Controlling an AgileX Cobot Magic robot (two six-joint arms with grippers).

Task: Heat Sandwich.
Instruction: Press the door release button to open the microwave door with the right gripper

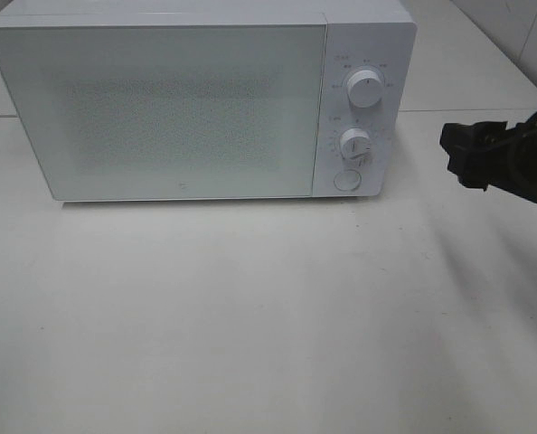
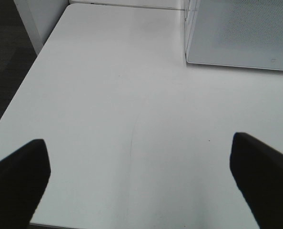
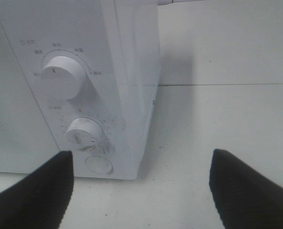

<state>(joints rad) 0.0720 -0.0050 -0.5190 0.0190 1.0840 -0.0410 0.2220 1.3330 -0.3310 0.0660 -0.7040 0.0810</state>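
The sandwich is out of view in every frame. A white microwave (image 1: pixel 160 108) stands at the back of the table with its door (image 1: pixel 155 113) closed. Its panel carries an upper knob (image 1: pixel 365 89), a lower knob (image 1: pixel 354 143) and a round button (image 1: pixel 346 179). My right gripper (image 1: pixel 458 158) hovers to the right of the panel, open and empty; the right wrist view shows it (image 3: pixel 141 191) facing the knobs (image 3: pixel 63 76). In the left wrist view my left gripper (image 2: pixel 139 186) stands wide open over bare table, with the microwave's corner (image 2: pixel 241 33) ahead.
The white table (image 1: pixel 268 316) spreads in front of the microwave. Its left edge (image 2: pixel 17 95) drops to a dark floor (image 2: pixel 3 57) in the left wrist view. A tiled wall (image 1: pixel 522 27) rises at the back right.
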